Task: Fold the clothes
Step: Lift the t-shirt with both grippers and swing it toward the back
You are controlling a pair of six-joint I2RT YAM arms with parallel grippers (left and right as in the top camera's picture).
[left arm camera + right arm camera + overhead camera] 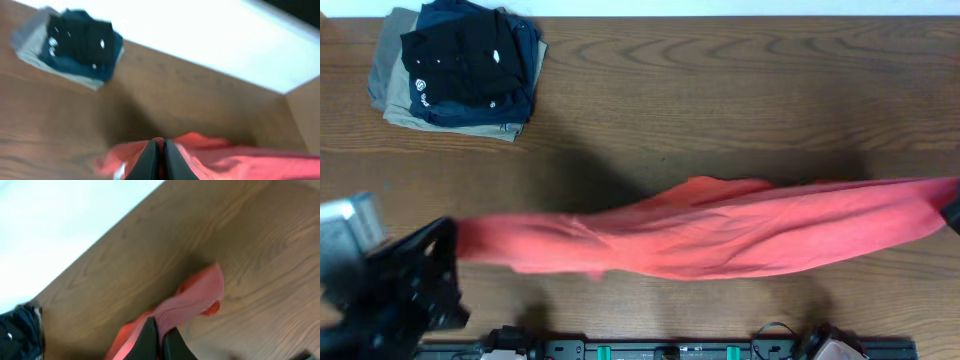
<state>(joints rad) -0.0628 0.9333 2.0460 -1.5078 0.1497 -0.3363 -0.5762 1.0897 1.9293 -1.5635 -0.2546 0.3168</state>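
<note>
You have the wooden table (720, 90) filling the overhead view, grain running left to right. Coral-red T-shirt (720, 235) is drawn out into one long band over the near half of the table, long axis left to right, parallel to the dark base rail (670, 350) at the near edge. The band is narrow and rope-like at your left end, fullest around the middle and right of it, and runs to the right border of the view. Cloth is bunched and creased along its length; which end is collar and which is hem you cannot tell. A shadow lies on the wood just beyond it; whether its middle touches the table cannot be told. Stack of folded garments (460, 65) sits in the far left corner, well apart from the shirt: black garment (460, 55) on top, khaki garment (395, 70) lowest. Small white marks on the black one, too small to read. Left gripper (161, 145) is clamped on the shirt's left end, fingers (147, 162) pressed together over red cloth. Right gripper (160, 327) is likewise pinched tight on the right end.
</note>
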